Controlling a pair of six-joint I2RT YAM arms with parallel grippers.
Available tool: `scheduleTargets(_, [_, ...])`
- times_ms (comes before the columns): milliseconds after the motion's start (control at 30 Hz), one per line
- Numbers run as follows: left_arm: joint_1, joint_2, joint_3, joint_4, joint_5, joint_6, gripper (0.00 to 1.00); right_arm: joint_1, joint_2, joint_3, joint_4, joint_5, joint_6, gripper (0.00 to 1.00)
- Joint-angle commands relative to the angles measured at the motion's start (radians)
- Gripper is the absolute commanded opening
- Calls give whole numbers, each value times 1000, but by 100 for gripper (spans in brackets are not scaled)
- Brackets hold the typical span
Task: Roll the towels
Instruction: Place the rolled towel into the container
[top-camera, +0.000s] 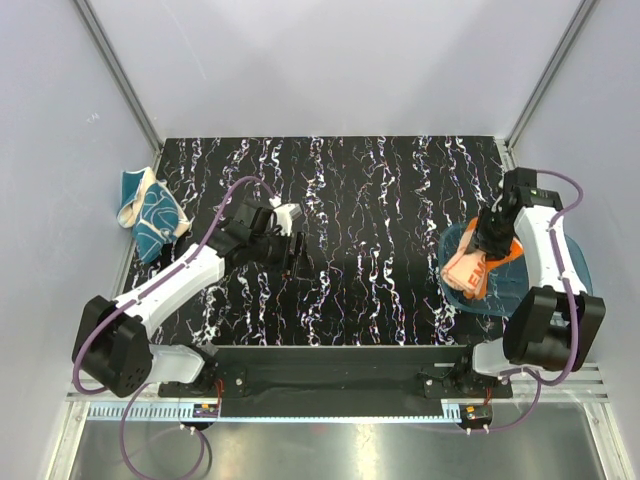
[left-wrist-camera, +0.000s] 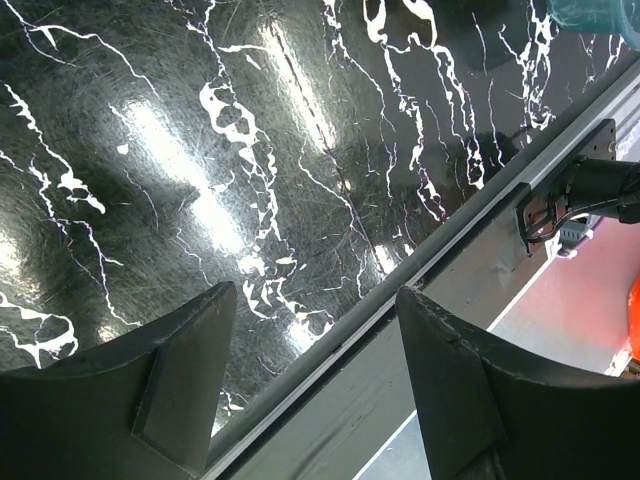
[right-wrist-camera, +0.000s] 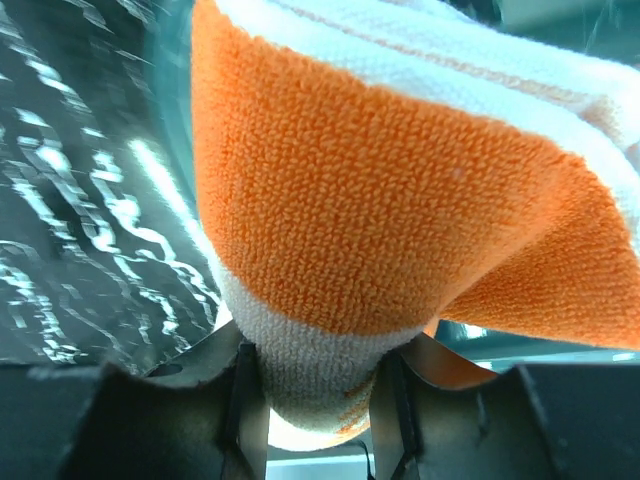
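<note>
1. While the right gripper stands over the blue tray, its fingers are clenched on the orange towel. The wrist view shows a pale fold of the cloth pinched tight between them.
2. Orange towel: it sits inside the tray, at the rim that faces the middle of the table. It is a bunched bundle, peach face up, with an orange flap to one side. Whether it rests on the tray floor or hangs just above it cannot be told.
3. Teal towel: it lies well apart from the tray, at the far opposite side of the table. It is a loose crumpled heap with cream underside showing, and part of it is off the black surface. No gripper touches it.
4. Left gripper: it hovers between the tray and the teal towel, nearer the towel. Its fingers are spread apart and grasp nothing, and marbled tabletop and the grey rail at the table's edge show between them.
5. Container: the tray holds the orange towel, and nothing else shows in it.
6. Progress, as judged from the above: the teal towel is plainly not rolled. The orange towel looks bunched rather than neatly rolled, though that is uncertain. Most of the task appears to remain.
</note>
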Motion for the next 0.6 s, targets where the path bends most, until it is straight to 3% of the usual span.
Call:
scheduleTargets(0, [-4, -27, 7, 29, -23, 15, 69, -2, 2, -34, 26, 71, 32, 8])
scheduleTargets(167, [-3, -48, 18, -26, -58, 43, 69, 126, 106, -48, 65, -25, 68, 7])
scheduleTargets(267, [-3, -78, 16, -55, -102, 72, 69, 192, 166, -76, 168, -231, 113, 7])
scheduleTargets(400, [3, -114, 2, -72, -127, 92, 70, 326, 206, -87, 399, -464, 230, 6])
scheduleTargets(567, [16, -156, -24, -65, -180, 92, 70, 459, 304, 14, 651, -610, 443, 6])
